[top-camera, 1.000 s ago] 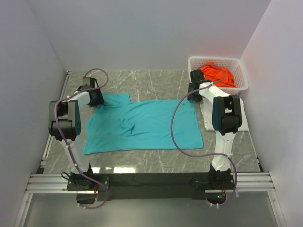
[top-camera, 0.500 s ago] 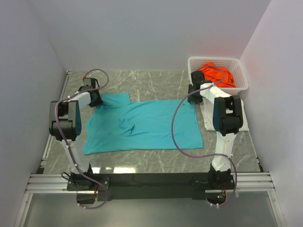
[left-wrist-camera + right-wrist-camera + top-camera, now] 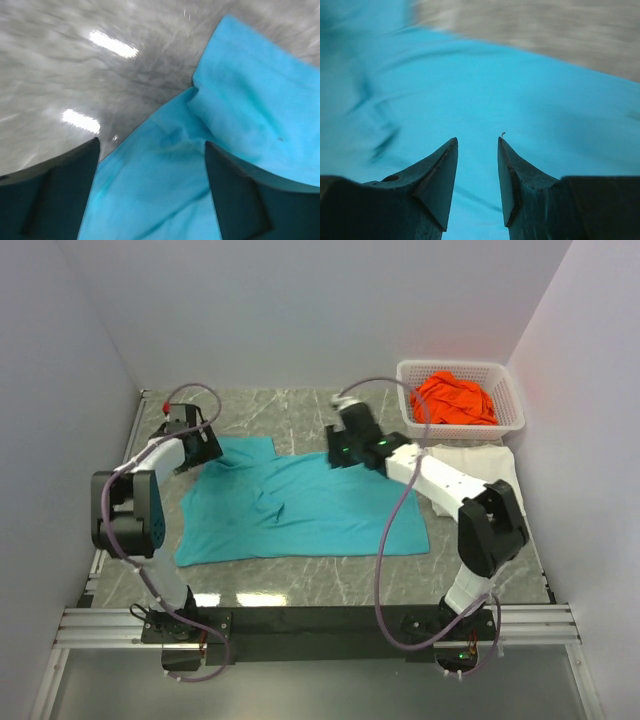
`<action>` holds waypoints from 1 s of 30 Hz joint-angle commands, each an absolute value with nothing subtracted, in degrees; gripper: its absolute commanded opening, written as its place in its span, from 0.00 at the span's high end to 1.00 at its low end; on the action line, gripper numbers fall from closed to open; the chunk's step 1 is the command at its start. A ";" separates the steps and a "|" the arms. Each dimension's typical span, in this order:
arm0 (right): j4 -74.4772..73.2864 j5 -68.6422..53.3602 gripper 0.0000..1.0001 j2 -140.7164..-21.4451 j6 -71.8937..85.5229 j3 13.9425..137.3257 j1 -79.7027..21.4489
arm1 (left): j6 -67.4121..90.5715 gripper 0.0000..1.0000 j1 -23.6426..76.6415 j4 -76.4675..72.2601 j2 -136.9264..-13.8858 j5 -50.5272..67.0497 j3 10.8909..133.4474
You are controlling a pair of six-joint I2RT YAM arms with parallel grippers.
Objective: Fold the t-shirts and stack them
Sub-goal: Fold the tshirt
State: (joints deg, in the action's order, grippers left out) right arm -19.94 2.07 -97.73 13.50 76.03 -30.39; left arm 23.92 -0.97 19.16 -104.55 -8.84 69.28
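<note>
Teal t-shirt (image 3: 300, 510) lies spread flat mid-frame, rumpled near its centre, with no fold made yet. White t-shirt (image 3: 482, 452) sits at right, just below the basket and partly under the right arm; it is already folded. Orange t-shirt (image 3: 455, 398) is bunched in the basket (image 3: 455, 365), upper right.

Judgement: early stage, no stack, teal and orange left to fold.

Left gripper (image 3: 203, 447) is at the teal's upper-left sleeve, jaws wide apart, empty. Right gripper (image 3: 337, 452) is over the teal's upper edge, jaws narrowly parted, nothing pinched.

Open table (image 3: 300, 408) shows above the shirt, plus a strip below it. The left wall is near the sleeve.
</note>
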 commanded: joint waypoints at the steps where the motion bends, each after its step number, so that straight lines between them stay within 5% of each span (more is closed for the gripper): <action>1: -18.02 -3.95 0.55 -100.80 11.78 78.99 -39.18 | 27.33 0.07 -1.14 21.61 -94.32 -13.44 69.18; 2: -18.45 -4.22 0.55 -102.03 10.39 80.23 -43.81 | 27.86 0.01 -1.06 22.93 -91.26 -15.80 68.73; 9: -20.74 -3.69 0.53 -114.32 4.14 90.60 -58.16 | 30.84 0.00 -1.41 25.83 -78.41 -24.07 60.39; 30: -33.04 -5.61 0.53 -126.74 -4.66 98.09 -72.59 | 32.34 0.01 -1.67 22.33 -65.22 -31.73 48.34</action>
